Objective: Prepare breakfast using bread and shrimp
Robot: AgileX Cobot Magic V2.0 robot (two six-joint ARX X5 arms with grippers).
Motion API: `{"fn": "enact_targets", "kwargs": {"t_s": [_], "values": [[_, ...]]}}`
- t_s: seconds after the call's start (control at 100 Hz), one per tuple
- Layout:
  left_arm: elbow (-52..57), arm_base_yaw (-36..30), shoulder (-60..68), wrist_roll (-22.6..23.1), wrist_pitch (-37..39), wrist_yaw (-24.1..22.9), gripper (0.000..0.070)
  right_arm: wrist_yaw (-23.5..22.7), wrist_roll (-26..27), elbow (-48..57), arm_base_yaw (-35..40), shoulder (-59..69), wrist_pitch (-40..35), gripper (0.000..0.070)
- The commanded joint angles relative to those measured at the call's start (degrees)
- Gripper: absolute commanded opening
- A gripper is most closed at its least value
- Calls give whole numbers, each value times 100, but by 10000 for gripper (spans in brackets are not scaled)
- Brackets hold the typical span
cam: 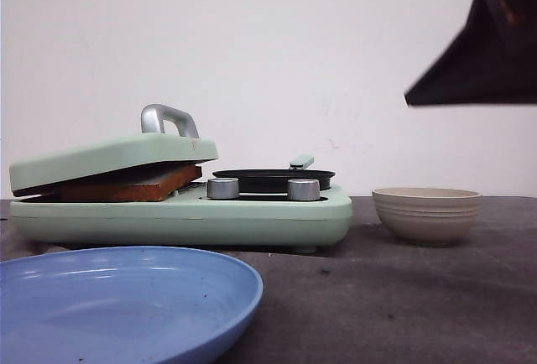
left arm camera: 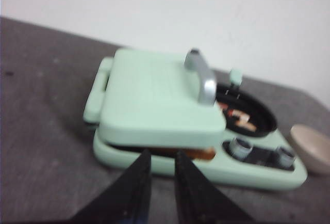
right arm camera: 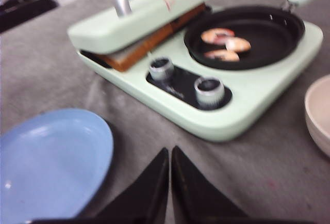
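- The mint-green breakfast maker (cam: 180, 213) sits on the dark grey counter (cam: 403, 288), its hinged lid (cam: 113, 158) resting tilted on the bread (cam: 134, 186) inside the sandwich press.
- The front view shows the bread only as a toasted brown edge under the lid; the right wrist view also shows a pale face of a slice (right arm camera: 147, 46) beside the brown crust. How many slices lie there cannot be told.
- The shrimp (right arm camera: 225, 43) appear in the right wrist view as three pinkish pieces in the small black pan (right arm camera: 245, 35) on the machine; the front view sees only the pan's rim (cam: 273, 178) and nothing inside it.
- Two metal knobs (right arm camera: 185, 79) stand on the front panel, between the press and the pan side.
- A blue plate (cam: 117, 301) lies near the front of the machine, toward the robot's left; a beige bowl (cam: 425, 213) stands just beside the machine on its right.
- The left wrist view shows the left gripper (left arm camera: 161, 167) low in front of the press, its fingers (left arm camera: 136, 182) set narrowly apart with a slim gap, holding nothing.
- The right gripper (right arm camera: 170, 164) hangs over the counter between plate and bowl, its fingers (right arm camera: 193, 193) pressed nearly together and holding nothing.
- In the front view only a dark part of an arm (cam: 491, 41) shows at the upper right.
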Motion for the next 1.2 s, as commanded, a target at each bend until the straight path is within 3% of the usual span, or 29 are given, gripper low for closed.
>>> {"fn": "enact_targets", "kwargs": {"t_s": [0.0, 0.14, 0.25, 0.31, 0.43, 1.19], "values": [[-17, -17, -13, 144, 42, -17, 1, 17, -98, -39, 46, 17, 122, 0], [-28, -15, -13, 50, 98, -107, 1, 48, -170, -138, 46, 20, 114, 0], [-28, -15, -13, -98, 76, -107, 1, 402, -170, -140, 46, 17, 118, 0], [-26, -15, -13, -313, 72, -107, 1, 601, -166, -140, 46, 17, 101, 0], [-26, -15, -13, -1038, 61, -37, 0, 579, 46, -140, 48, 17, -101, 0], [-26, 4, -13, -986, 103, -57, 0, 595, 87, -140, 57, 17, -55, 0]]}}
